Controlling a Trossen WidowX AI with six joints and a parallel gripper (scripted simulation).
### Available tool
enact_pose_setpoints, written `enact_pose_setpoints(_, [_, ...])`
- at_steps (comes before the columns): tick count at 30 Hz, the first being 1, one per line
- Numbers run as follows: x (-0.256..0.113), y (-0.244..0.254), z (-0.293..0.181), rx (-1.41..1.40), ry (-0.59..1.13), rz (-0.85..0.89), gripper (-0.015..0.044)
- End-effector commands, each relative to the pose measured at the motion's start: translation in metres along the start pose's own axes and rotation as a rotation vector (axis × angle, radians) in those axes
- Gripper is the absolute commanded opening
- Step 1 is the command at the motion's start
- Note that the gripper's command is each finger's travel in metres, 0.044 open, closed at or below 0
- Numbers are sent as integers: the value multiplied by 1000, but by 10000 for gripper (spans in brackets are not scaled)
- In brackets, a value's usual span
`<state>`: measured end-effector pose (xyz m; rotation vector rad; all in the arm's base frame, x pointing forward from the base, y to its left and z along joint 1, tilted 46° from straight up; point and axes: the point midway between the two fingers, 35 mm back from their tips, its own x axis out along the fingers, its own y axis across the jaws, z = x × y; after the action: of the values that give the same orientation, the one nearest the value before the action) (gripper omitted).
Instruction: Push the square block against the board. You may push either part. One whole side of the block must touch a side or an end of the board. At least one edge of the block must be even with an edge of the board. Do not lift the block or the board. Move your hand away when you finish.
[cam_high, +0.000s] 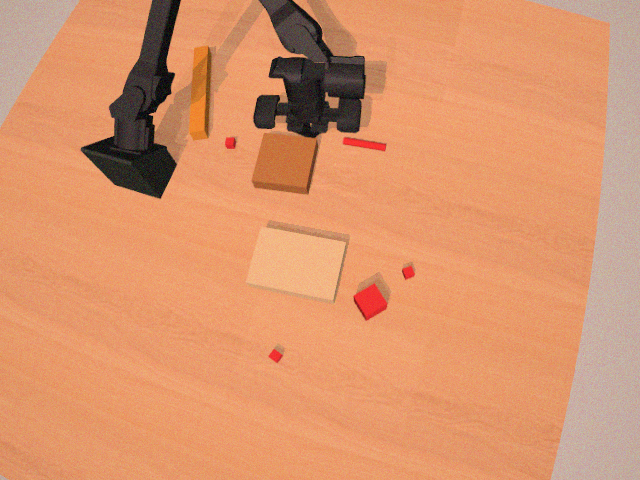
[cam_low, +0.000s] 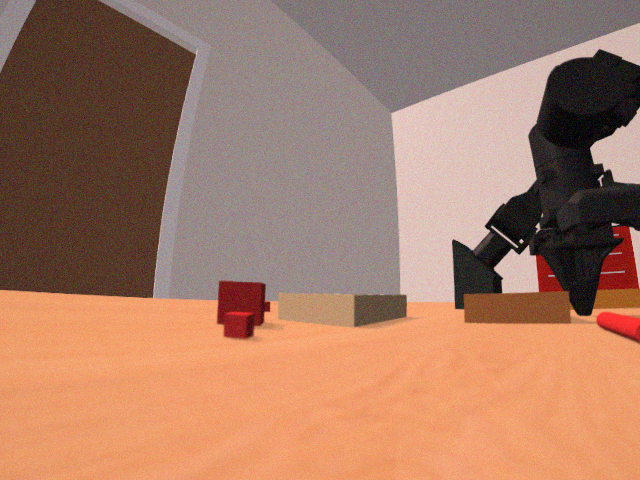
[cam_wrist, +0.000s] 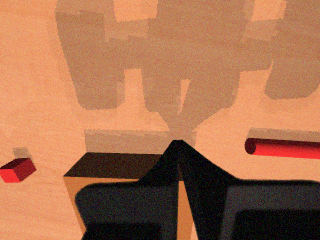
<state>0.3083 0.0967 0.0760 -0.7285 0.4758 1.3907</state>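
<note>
The square brown block (cam_high: 285, 162) (cam_low: 516, 308) (cam_wrist: 117, 166) lies flat on the table. The pale board (cam_high: 297, 263) (cam_low: 317, 308) lies flat, separated from the block by a gap in the top view; their facing sides look roughly parallel. My gripper (cam_high: 310, 133) (cam_low: 584, 312) (cam_wrist: 177, 144) is shut and empty. It points down at the block's side away from the board, with its tips low near the table. Whether the tips touch the block is hard to tell. My fingers cover part of the block in the wrist view.
A red cube (cam_high: 370, 301) (cam_low: 240, 302) lies right of the board, with a small red cube (cam_high: 408, 271) beyond. A red rod (cam_high: 364, 144) (cam_low: 620, 325) (cam_wrist: 285, 148) lies right of the block. An orange bar (cam_high: 200, 93) and black wedge-ended arm (cam_high: 131, 167) (cam_low: 475, 279) stand left.
</note>
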Motion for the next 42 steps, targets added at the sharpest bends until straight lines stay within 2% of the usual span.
enact_pose_setpoints(1, [1, 1, -4, -3, 0, 3, 0])
enact_pose_setpoints(14, [1, 0, -8, -3, 0, 4, 0])
enact_pose_setpoints(42, [0, -1, 37, -3, -6, 2, 0])
